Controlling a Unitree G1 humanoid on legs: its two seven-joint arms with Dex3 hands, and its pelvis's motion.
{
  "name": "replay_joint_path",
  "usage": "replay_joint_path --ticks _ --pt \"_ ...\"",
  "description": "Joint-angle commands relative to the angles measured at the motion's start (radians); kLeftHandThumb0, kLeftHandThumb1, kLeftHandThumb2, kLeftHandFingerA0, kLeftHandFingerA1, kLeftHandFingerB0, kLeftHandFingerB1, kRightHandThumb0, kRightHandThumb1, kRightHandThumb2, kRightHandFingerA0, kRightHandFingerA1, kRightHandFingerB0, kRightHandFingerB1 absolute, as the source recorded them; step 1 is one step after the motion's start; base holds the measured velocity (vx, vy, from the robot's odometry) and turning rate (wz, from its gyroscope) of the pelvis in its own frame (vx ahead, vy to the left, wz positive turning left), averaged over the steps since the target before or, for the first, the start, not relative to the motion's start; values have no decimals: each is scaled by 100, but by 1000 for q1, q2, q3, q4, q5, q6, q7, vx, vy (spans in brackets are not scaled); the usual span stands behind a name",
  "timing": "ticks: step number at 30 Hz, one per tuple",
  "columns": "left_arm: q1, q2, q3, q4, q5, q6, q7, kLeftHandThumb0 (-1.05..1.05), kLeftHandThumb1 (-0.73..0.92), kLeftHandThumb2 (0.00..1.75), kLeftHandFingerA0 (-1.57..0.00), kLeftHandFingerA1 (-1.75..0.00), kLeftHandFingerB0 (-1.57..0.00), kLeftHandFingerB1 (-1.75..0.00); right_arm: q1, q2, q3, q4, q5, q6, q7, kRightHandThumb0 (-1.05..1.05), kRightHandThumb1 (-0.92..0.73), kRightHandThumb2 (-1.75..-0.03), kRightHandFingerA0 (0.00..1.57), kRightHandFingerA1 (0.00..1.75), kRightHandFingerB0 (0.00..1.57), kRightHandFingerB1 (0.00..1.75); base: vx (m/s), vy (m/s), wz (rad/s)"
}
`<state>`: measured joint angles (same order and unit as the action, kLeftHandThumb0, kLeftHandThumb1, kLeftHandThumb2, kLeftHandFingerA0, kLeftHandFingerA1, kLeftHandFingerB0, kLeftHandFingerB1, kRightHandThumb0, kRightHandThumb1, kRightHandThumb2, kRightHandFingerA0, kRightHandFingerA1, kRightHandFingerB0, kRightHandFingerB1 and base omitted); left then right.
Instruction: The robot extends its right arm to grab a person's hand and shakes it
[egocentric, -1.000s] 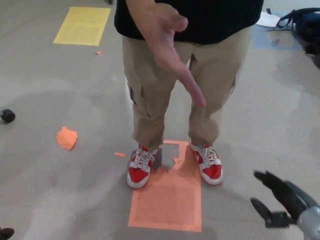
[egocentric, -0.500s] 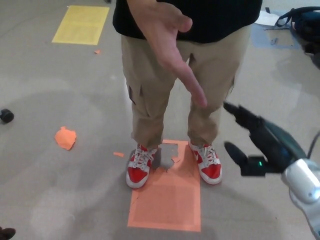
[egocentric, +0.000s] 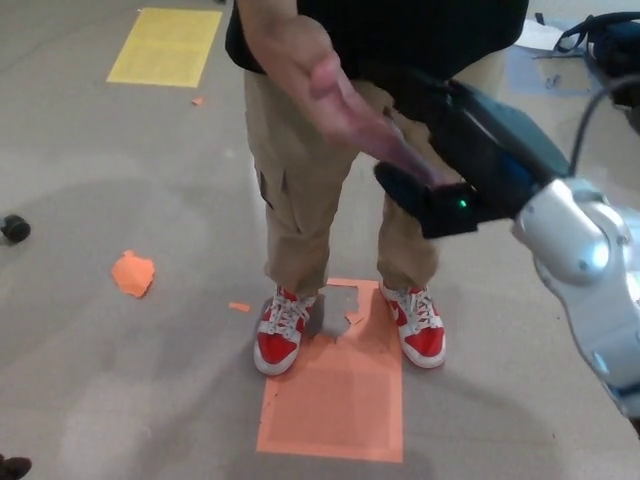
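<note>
The right hand (egocentric: 455, 150) holds its fingers open at the person's hand (egocentric: 335, 95) — clamping hard risks pinching the person's blurred fingertips.

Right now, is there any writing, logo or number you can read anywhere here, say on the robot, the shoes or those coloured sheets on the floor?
No readable text in the head view.
Right hand: only a small green light, no lettering.
Orange sheet: blank.
Yellow sheet: blank as far as can be told.
Red and white shoes: any brand mark is too small and blurred to read.
Person's black shirt: no print visible.
</note>
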<state>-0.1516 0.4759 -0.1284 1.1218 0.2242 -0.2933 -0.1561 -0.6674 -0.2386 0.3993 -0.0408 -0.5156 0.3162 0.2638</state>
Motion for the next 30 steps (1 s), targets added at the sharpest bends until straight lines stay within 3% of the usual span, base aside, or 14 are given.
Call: replay_joint_path --ticks 1,9,18,19,20,21,22,23,24,25,27,28,30 --pt "10 33 11 21 -3 -52 -30 -68 68 99 -2 -39 -2 -33 -140 45 84 190 -95 186 89 -95 -82 -118 0 17 0 14 0 0 0" --pt "10 33 27 26 -14 -41 -50 -74 70 99 -5 -32 -5 -28 -264 114 145 561 -100 152 38 -94 -78 -115 0 24 0 17 0 0 0" --pt "6 31 43 27 -17 -51 -58 -66 68 98 -2 -37 -2 -32 -379 183 170 904 -106 124 -7 -95 -72 -113 0 25 0 12 0 0 0" --pt "5 31 39 28 -10 -46 -54 -67 68 99 -2 -36 -2 -32 -395 190 188 946 -121 117 -13 -93 -73 -111 1 34 0 11 0 0 0" --pt "4 30 39 29 -9 -41 -55 -75 70 99 -5 -33 -5 -28 -406 197 214 973 -149 104 -49 -77 -71 -103 35 55 0 20 0 0 0" --pt "2 29 41 30 -12 -42 -58 -68 68 100 -2 -35 -2 -31 -412 202 215 984 -151 92 -82 -72 -70 -102 42 57 0 23 0 0 0" --pt "2 29 41 30 -12 -45 -58 -68 68 99 -2 -36 -2 -32 -408 207 197 985 -136 77 -118 -59 -80 -67 63 49 6 20 0 0 0" --pt "2 29 41 29 -11 -48 -57 -68 68 99 -2 -36 -2 -32 -405 212 179 988 -120 59 -155 -59 -80 -67 63 49 6 20 0 0 0" --pt "1 30 38 30 -7 -54 -56 -67 68 99 -2 -37 -2 -32 -406 218 163 996 -109 44 -184 -62 -69 -93 55 59 5 30 0 0 0" --pt "0 30 38 29 -6 -53 -56 -68 68 99 -3 -38 -2 -33 -412 225 155 1006 -108 33 -208 -61 -72 -95 49 58 6 33 0 0 0" --pt "-2 27 42 30 -11 -52 -60 -68 68 100 -2 -37 -2 -32 -417 232 145 1016 -109 -8 -259 -59 -73 -94 54 61 7 39 0 0 0" --pt "1 27 42 27 -11 -54 -60 -69 69 101 -3 -38 -2 -32 -412 231 140 1011 -106 -33 -276 -40 -88 -66 68 71 18 29 0 0 0" --pt "8 30 41 22 -9 -54 -63 -69 69 101 -2 -36 -2 -31 -391 228 118 987 -91 -94 -319 -33 -86 -67 73 79 26 33 0 0 0"
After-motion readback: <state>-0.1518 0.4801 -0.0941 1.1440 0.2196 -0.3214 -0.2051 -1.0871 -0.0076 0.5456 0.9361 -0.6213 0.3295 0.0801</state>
